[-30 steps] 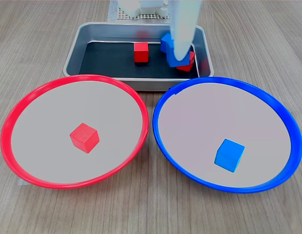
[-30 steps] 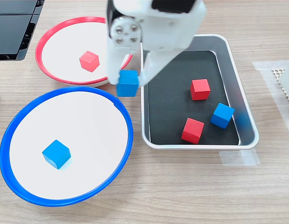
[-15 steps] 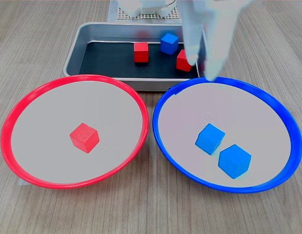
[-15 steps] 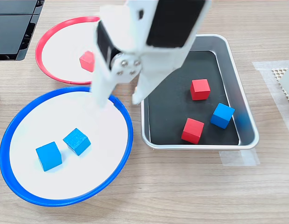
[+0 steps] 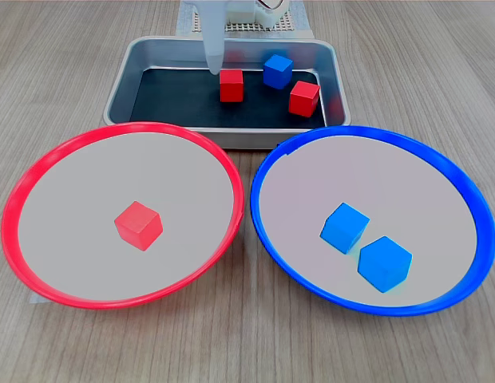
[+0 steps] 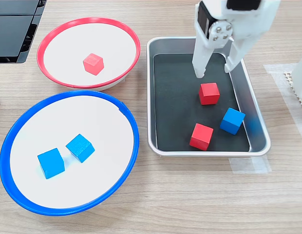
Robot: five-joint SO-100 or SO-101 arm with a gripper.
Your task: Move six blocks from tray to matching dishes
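- White plastic fingers [image 6: 200,58] of the gripper [image 6: 214,68] stand spread wide and hold nothing; in the second exterior view they hang over the tray's upper half, tips pointing down
- just below the fingertips in the second exterior view lies a red block [image 6: 209,93] on the black floor; in the first exterior view one finger tip [image 5: 213,56] comes down just left of that block [image 5: 231,85]; whether it touches the block cannot be told
- silver metal tray [image 6: 255,139] holds three blocks in all; a second red block [image 6: 201,136] lies near the lower wall in the second exterior view, and a blue block [image 6: 233,120] sits just beside it toward the second exterior view's right
- in the first exterior view the blue block [image 5: 277,71] is at the far side of the tray [image 5: 120,88], the second red block [image 5: 303,98] nearer the blue-rimmed dish
- blue-rimmed dish [image 6: 9,141] carries two blue blocks [image 6: 80,147] [image 6: 50,163] close beside each other, corners nearly touching; in the first exterior view they [image 5: 345,227] [image 5: 385,263] lie right of centre in the dish [image 5: 271,163]
- red-rimmed dish [image 6: 53,34] holds one red block [image 6: 93,64] near its middle; it shows also in the first exterior view [image 5: 138,225], dish rim [image 5: 24,191] at left
- both dishes and the tray rest on a pale wood-grain table [image 5: 439,64]
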